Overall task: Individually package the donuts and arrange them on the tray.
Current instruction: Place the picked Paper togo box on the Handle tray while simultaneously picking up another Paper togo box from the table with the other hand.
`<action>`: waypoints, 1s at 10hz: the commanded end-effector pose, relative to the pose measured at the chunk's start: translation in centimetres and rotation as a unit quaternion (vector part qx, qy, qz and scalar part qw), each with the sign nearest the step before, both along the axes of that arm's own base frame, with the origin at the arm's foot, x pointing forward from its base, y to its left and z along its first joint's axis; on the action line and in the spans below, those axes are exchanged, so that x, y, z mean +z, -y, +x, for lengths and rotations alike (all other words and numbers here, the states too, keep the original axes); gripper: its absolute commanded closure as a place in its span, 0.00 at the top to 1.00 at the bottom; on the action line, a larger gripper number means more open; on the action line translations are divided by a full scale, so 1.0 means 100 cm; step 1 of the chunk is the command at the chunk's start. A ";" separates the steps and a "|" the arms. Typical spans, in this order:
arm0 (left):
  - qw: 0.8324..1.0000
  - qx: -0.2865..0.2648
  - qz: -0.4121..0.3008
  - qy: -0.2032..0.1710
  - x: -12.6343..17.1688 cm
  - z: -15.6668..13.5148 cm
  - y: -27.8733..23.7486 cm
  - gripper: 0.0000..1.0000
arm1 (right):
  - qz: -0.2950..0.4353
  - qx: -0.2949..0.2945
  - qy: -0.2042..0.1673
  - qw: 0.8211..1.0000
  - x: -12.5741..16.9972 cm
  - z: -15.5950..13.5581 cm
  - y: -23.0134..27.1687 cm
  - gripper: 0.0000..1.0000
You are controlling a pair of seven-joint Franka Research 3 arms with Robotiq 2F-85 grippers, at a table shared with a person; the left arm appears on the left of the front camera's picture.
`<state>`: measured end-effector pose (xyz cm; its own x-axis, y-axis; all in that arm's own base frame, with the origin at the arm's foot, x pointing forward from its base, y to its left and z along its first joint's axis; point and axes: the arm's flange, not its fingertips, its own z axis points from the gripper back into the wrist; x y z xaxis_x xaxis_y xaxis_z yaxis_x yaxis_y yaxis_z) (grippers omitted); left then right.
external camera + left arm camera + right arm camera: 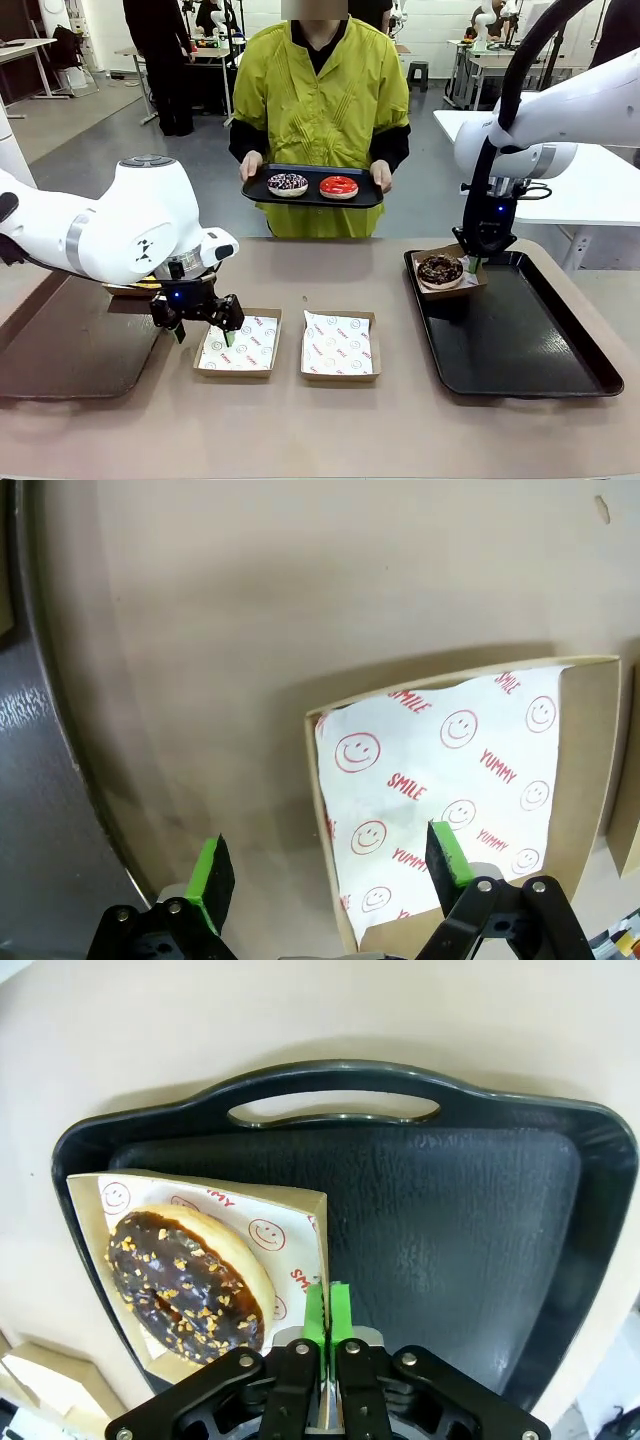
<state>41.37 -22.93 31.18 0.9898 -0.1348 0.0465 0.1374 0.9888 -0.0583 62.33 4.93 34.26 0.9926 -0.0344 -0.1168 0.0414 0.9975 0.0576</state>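
Beige table [300,440] up front, busy workshop behind, and at the far side a person [320,90] in a yellow-green smock. Held out by that person: a black serving tray [312,202] carrying two of the donuts side by side, not touching. On its left, a chocolate ring donut [288,184] dotted with white and purple sprinkles; on its right, a glossy red donut [338,186] with smooth, bright icing. At the table's right, a larger black tray [530,340], and in its far left corner a third donut [185,1280]: pale dough below, dark shiny chocolate on top, strewn with small golden crumbs. Lying flat in a shallow cardboard box [88,1222] lined with white paper printed with red smiley faces. At that box's side wall, just beside the donut, the right gripper [325,1305], green pads pressed close together, seemingly nipping the wall's edge. Near the table's middle, two more boxes of the same kind, side by side and empty: a left box [236,372] and a right box [340,377]. Over the left box's outer wall, the left gripper [328,865], fingers spread wide, one pad above bare table, the other above the printed paper, gripping nothing. Farther left, a dark brown tray [60,350], partly under the left arm [110,230].
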 end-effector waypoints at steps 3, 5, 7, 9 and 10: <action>1.000 0.006 0.001 0.017 0.007 0.006 0.003 0.00 | 0.024 0.009 -0.002 1.000 0.002 0.010 0.003 1.00; 1.000 0.009 0.006 0.016 0.007 0.007 0.002 0.00 | 0.028 0.012 -0.004 1.000 0.002 0.009 0.004 0.86; 1.000 0.012 0.006 0.011 0.008 0.009 0.001 0.05 | 0.031 0.011 -0.002 0.999 0.005 0.008 0.005 1.00; 1.000 0.011 0.007 0.007 0.007 0.009 0.001 0.00 | 0.034 0.010 -0.003 0.999 0.005 0.007 0.005 1.00; 1.000 0.011 0.008 0.007 0.008 0.009 0.000 0.00 | 0.036 0.009 -0.002 0.999 0.005 0.006 0.006 1.00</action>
<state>42.11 -22.69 31.88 0.9908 -0.1215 0.0602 0.1253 0.9900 -0.0643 62.85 4.58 34.50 0.9932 -0.0221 -0.1144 0.0325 0.9954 0.0898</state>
